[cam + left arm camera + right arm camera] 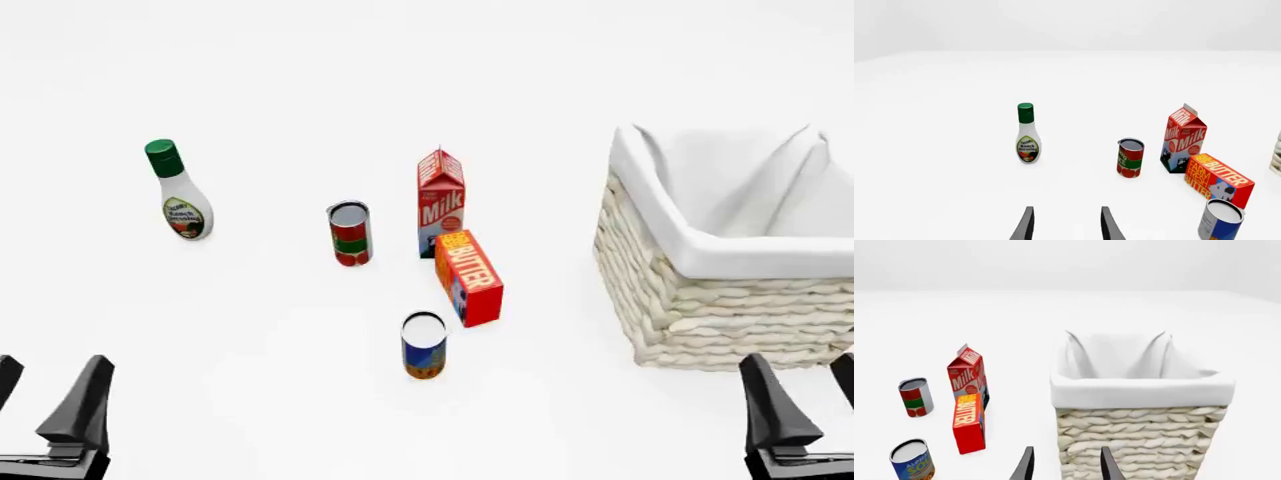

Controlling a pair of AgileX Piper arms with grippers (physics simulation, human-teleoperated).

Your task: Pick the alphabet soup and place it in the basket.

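Note:
The alphabet soup (424, 345) is a small can with a silver top, blue label and orange lower band, standing upright near the table's middle front; it also shows in the wrist views (1220, 220) (912, 460). The cream woven basket (694, 300) with white cloth lining sits at the right, and its wicker wall (1141, 440) fills the lower right part of the right wrist view. My left gripper (47, 388) is open at the front left, well short of the can. My right gripper (807, 388) is open at the front right, just in front of the basket. Neither holds anything.
A ranch dressing bottle (178, 190) stands at the far left. A red-and-green can (350, 233), a milk carton (441, 203) and a butter box (470, 277) cluster just behind the soup can, between it and the table's far side.

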